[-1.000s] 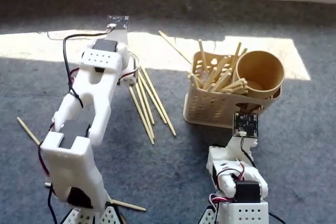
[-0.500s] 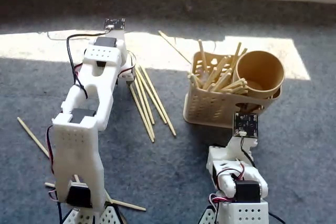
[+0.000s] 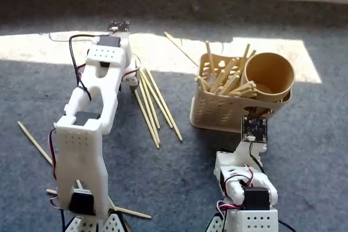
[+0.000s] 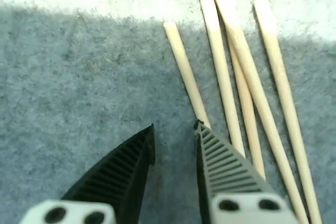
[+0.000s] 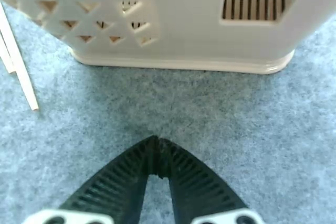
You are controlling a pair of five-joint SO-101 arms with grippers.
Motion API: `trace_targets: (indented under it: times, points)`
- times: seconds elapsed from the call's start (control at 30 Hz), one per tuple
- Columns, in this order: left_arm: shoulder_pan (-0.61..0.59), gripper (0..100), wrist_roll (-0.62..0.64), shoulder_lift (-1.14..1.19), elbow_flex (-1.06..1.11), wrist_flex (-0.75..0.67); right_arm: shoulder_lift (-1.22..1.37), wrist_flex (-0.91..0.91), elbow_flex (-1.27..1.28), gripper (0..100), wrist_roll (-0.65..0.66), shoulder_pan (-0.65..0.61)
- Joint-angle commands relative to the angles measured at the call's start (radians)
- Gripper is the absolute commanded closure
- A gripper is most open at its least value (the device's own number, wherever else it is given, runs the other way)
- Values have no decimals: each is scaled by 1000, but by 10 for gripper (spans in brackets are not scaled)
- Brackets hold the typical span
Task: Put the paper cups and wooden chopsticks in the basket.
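**Loose chopsticks under half-open left fingers**

Left gripper [image 4: 175, 127] low over the grey carpet [image 3: 179, 177], fingers about half open and holding nothing. One finger tip just at the nearest stick of the loose chopsticks [image 4: 223, 77], spread flat like a fan. Right gripper [image 5: 157, 142] near the wall of the basket [image 5: 184, 24], fingers closed together on nothing.

Probably light, stiff, thin and smooth, so likely to roll or swing once lifted. Best to take hold near the middle, across the length, one or two at a time, with the fingers pressed low into the soft carpet.

In the basket: a leaning bundle of sticks [image 3: 228, 80] and a paper cup [image 3: 269, 74] at the right end, mouth up. One cup or several nested, cannot tell. Other stray sticks on the carpet: far left [image 3: 35, 142], by the left arm's base [image 3: 130, 212], behind the basket [image 3: 179, 47].
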Motion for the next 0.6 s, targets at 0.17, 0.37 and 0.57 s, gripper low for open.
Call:
trace_targets:
  times: [0.17, 0.37, 0.57]
  points:
    - [42, 864, -21, -73, -48, -20, -2, 7, 102, 991, 9, -7]
    - [53, 864, -21, -74, -53, -37, -2, 7, 102, 991, 9, -7]
    - [68, 864, -20, -59, -38, -91, -2, 7, 102, 991, 9, -7]
